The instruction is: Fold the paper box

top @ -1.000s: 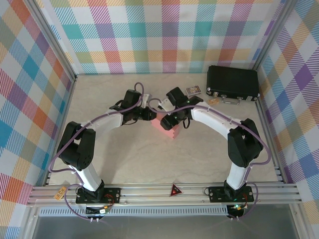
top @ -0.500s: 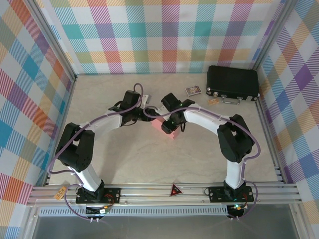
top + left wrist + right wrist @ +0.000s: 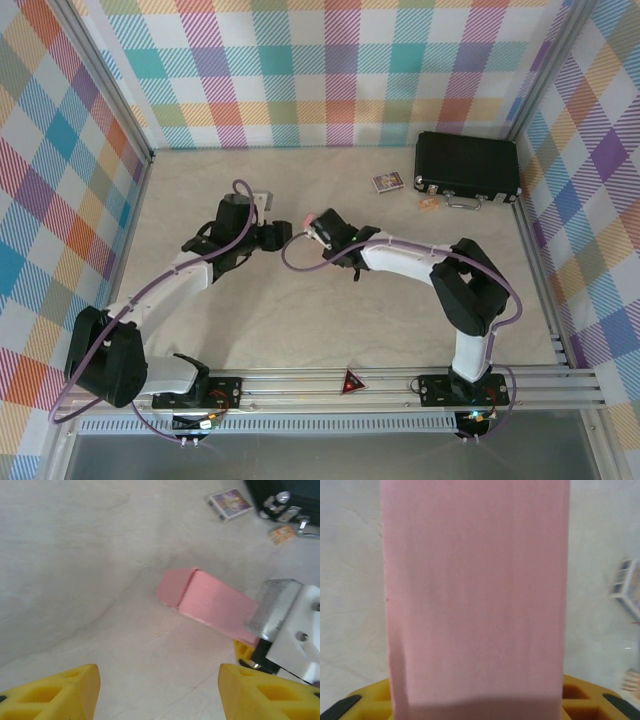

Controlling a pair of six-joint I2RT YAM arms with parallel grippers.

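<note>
From above, both arms reach toward the middle of the bench [image 3: 250,320]. The left hand [image 3: 277,235] and the right hand [image 3: 318,230] face each other there, near but apart. A small pink sliver at the right hand's tip is probably the paper box [image 3: 310,217]. Most of it is hidden under that hand, so its shape cannot be read from this view. A black case [image 3: 467,166] lies at the far right corner. A small printed pack [image 3: 387,182] sits just to its left and an orange tag [image 3: 428,203] lies in front of it, all well apart from the hands.

In the left wrist view, the left hand [image 3: 157,695] stands wide. Its two yellow fingertips [image 3: 55,692] sit at the lower corners, with bare bench [image 3: 75,555] between them and nothing gripped. Ahead is the paper box [image 3: 200,600], a salmon-pink folded shape with one end panel turned toward the camera. Its right end meets the right hand [image 3: 247,652], whose metal and white body covers that end. The printed pack [image 3: 230,503], the orange tag [image 3: 282,534] and the black case [image 3: 295,492] sit at the upper right.

In the right wrist view, the paper box [image 3: 475,590] is a broad pink panel rising from between the yellow fingers [image 3: 367,700]. The right hand [image 3: 475,707] is closed onto the box's lower edge and holds it. Pale bench [image 3: 350,580] shows on either side, and the printed pack [image 3: 627,587] is at the right edge.
</note>
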